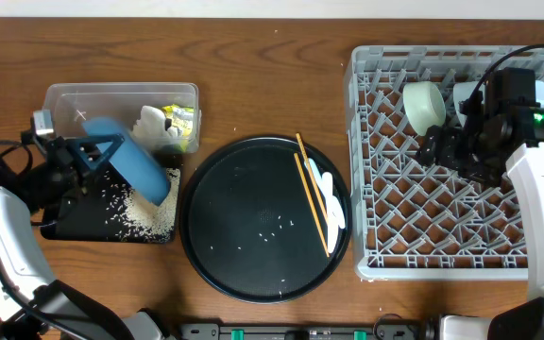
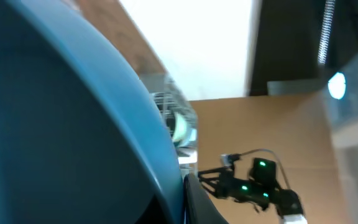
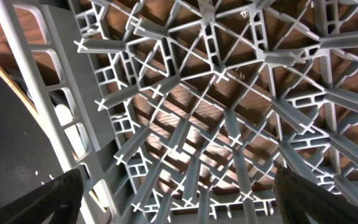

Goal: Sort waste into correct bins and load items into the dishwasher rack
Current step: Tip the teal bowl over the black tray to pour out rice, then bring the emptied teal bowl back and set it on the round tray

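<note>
My left gripper (image 1: 91, 151) is shut on the rim of the big light-blue bowl (image 1: 140, 168), which is tipped on its side over the shallow black bin (image 1: 72, 223). Loose rice (image 1: 149, 215) lies piled in that bin under the bowl. In the left wrist view the bowl (image 2: 61, 124) fills the left half of the frame, with one dark finger (image 2: 199, 203) pressed against its rim. The clear bin (image 1: 121, 93) holds white napkins (image 1: 154, 123) and a yellow-green wrapper (image 1: 182, 118). My right gripper (image 1: 439, 146) hangs open and empty over the dishwasher rack (image 1: 423, 217), its fingers (image 3: 42, 199) wide apart above the lattice (image 3: 216, 81).
A round black tray (image 1: 244, 246) in the middle carries wooden chopsticks (image 1: 310, 189), a white spoon (image 1: 329, 198) and a few rice grains. Two pale cups (image 1: 425, 104) stand at the rack's far side, behind the right gripper.
</note>
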